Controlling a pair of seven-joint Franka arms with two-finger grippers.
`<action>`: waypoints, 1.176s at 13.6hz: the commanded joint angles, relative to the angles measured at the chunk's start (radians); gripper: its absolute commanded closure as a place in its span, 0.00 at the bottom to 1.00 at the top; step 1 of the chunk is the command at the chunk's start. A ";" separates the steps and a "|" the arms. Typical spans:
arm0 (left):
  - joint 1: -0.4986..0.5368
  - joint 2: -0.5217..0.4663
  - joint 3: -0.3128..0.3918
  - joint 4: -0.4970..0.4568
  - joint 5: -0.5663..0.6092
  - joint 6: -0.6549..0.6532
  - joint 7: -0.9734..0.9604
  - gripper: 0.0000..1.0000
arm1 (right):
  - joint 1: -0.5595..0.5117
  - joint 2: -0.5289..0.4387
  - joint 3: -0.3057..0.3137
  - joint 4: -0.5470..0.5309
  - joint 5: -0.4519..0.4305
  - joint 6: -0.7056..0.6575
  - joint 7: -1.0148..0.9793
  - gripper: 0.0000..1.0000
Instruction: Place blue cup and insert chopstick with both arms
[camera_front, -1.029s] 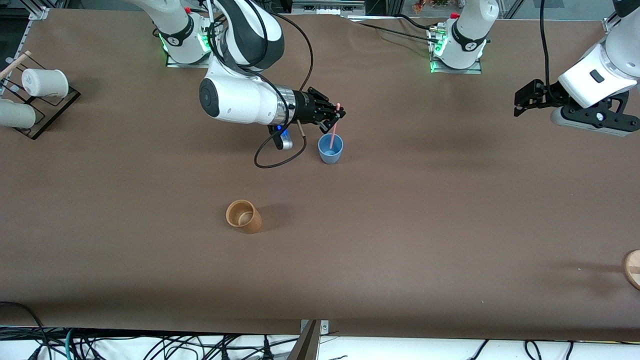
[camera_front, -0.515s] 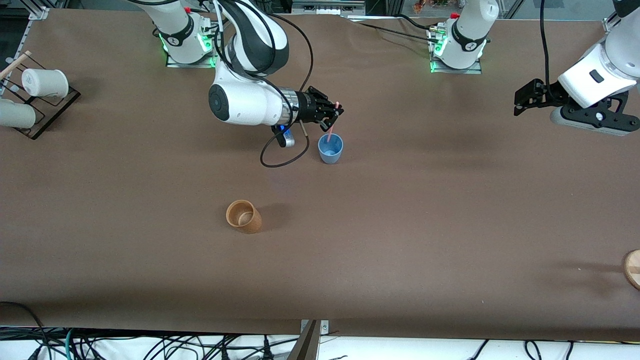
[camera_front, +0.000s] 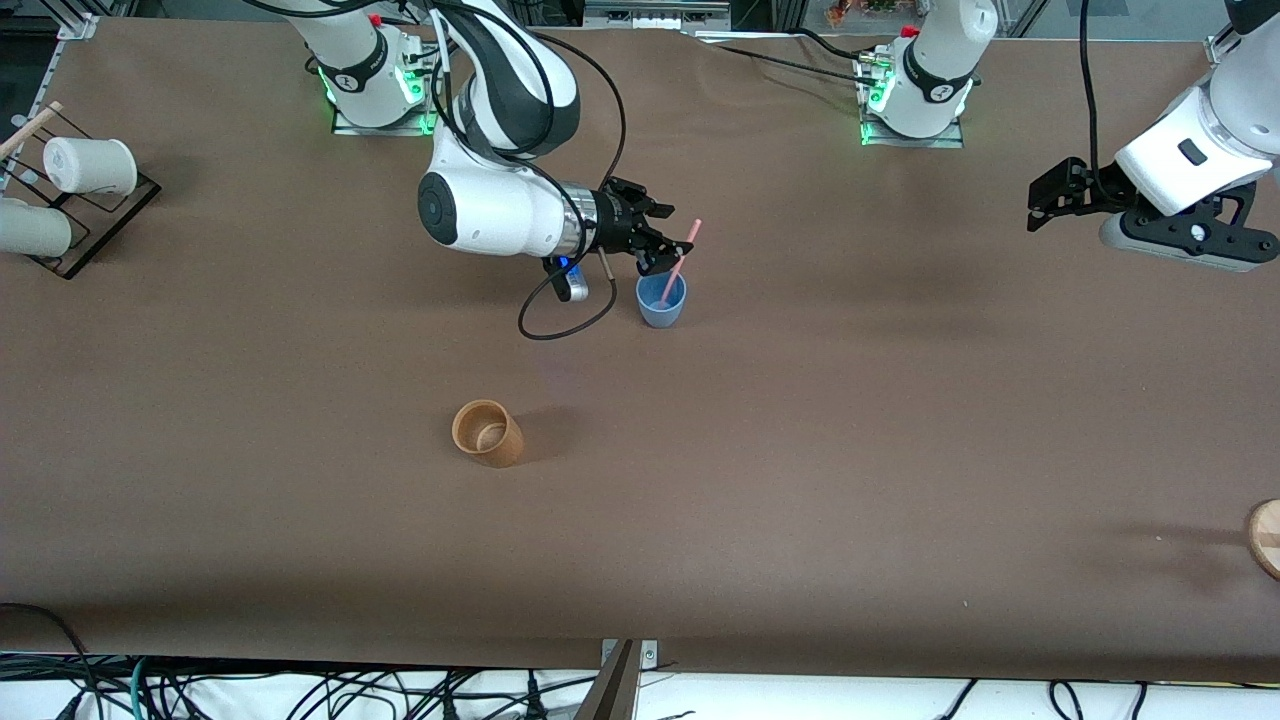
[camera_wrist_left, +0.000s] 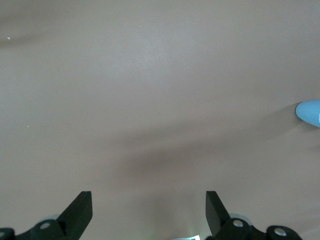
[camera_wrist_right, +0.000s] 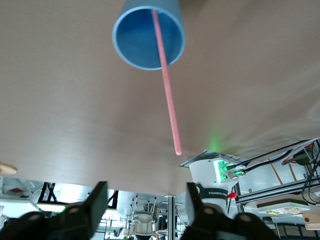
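1. Chopstick (camera_front: 678, 264) leans in the blue cup (camera_front: 661, 301), lower end inside, top tilted toward the left arm's end; the right pincer (camera_front: 662, 243), fingers apart, grips nothing.
2. That pincer hangs well above the cup's rim, beside the stick.
3. Right arm reaches sideways, well above the counter (camera_front: 800, 450).
4. Left pincer (camera_front: 1050, 200) waits spread wide, over the counter's end.

Blue cup (camera_wrist_left: 310, 112) — cut off by the left wrist view's edge; only a sliver of its wall shows. Chopstick (camera_wrist_right: 165, 80) — lower end hidden inside the cup; where it rests cannot be told. Right gripper (camera_wrist_right: 145, 202) — finger bases blurred and cut by the frame edge. Wooden disc (camera_front: 1266, 537) — partly out of the front view; identity unclear.
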 joint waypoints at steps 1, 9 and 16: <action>0.003 -0.009 -0.002 0.007 0.004 -0.016 0.013 0.00 | -0.038 -0.021 0.018 0.052 -0.025 -0.008 -0.022 0.00; 0.002 -0.012 -0.011 0.008 0.006 -0.017 0.010 0.00 | -0.239 -0.215 0.019 0.017 -0.498 -0.086 -0.253 0.00; -0.007 -0.012 -0.011 0.008 0.018 -0.019 0.010 0.00 | -0.467 -0.379 0.021 0.019 -0.845 -0.391 -0.942 0.00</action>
